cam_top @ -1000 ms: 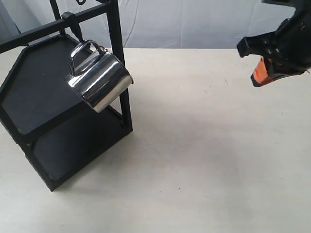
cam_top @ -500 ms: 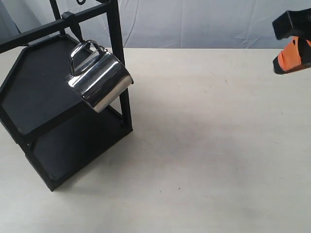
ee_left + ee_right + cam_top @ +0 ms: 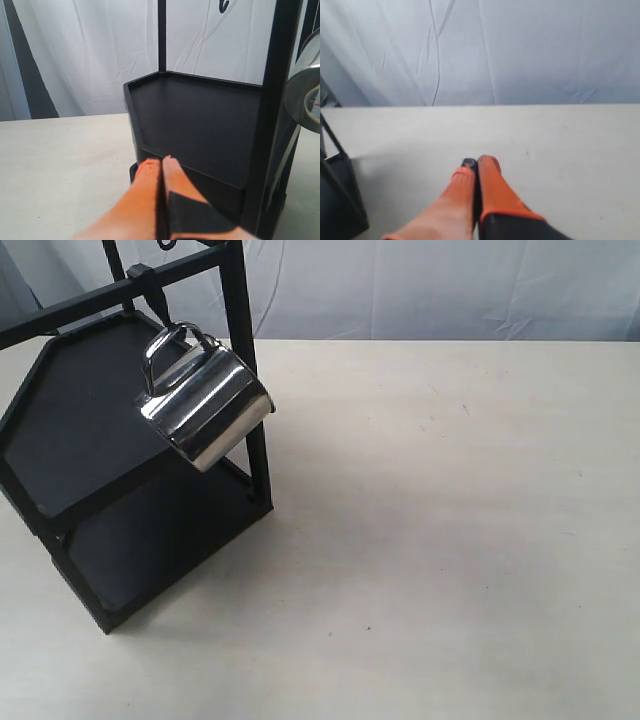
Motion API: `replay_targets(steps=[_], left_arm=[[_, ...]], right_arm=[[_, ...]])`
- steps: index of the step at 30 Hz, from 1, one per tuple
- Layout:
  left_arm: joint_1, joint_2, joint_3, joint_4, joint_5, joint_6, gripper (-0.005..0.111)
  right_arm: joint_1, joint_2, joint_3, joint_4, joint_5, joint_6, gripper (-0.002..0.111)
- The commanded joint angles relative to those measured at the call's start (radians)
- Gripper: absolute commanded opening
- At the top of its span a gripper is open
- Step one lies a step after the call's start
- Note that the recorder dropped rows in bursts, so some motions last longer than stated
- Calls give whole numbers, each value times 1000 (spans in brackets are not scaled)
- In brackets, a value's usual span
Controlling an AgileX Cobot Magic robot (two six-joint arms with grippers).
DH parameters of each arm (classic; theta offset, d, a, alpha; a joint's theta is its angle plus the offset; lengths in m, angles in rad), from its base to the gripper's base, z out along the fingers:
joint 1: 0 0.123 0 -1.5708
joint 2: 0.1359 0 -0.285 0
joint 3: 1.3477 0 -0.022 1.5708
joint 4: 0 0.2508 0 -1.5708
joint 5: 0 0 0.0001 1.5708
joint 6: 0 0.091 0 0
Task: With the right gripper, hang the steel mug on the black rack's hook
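Observation:
The steel mug (image 3: 205,405) hangs tilted by its looped handle from the hook (image 3: 160,305) on the black rack (image 3: 95,440) at the left of the exterior view. No gripper touches it. Neither arm shows in the exterior view. My right gripper (image 3: 477,164) is shut and empty, hovering over bare table far from the mug, with a corner of the black rack (image 3: 337,200) at the picture's edge. My left gripper (image 3: 161,162) is shut and empty, close to the black rack (image 3: 200,120) by a shelf edge. Part of the steel mug (image 3: 306,85) shows beside a rack post.
The pale table (image 3: 450,520) spreads to the right of the rack. A white curtain (image 3: 420,285) hangs behind it. A thin curled black loop (image 3: 166,244) sits at the rack's top.
The right gripper has drawn away to the right and left the exterior view. The mug stays hanging on the hook, unmoved.

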Motion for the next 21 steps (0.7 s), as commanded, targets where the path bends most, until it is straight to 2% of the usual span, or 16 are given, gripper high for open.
replay_targets(steps=[1,5,7,9,13,16,21], left_arm=[[-5,-5,0,0,-5,-2,2],[-5,-5,0,0,-5,-2,2],[-5,-5,0,0,-5,-2,2],[-5,-5,0,0,-5,-2,2],[-5,-5,0,6,-5,-2,2],[-5,-5,0,6,-5,-2,2],[-5,-5,0,10,-5,-2,2]], right_arm=[[-4,-197,305,99,-299,-2,0],[-4,-346,438,107,-304,-2,0],[-12,-412,438,67,-279,-2,0],[-44,-463,438,41,-228,-2,0],[-187,-565,438,43,-153,-2,0],[-256,-581,438,43,-81,-2,0],[-265,-581,438,47,-81,-2,0]])
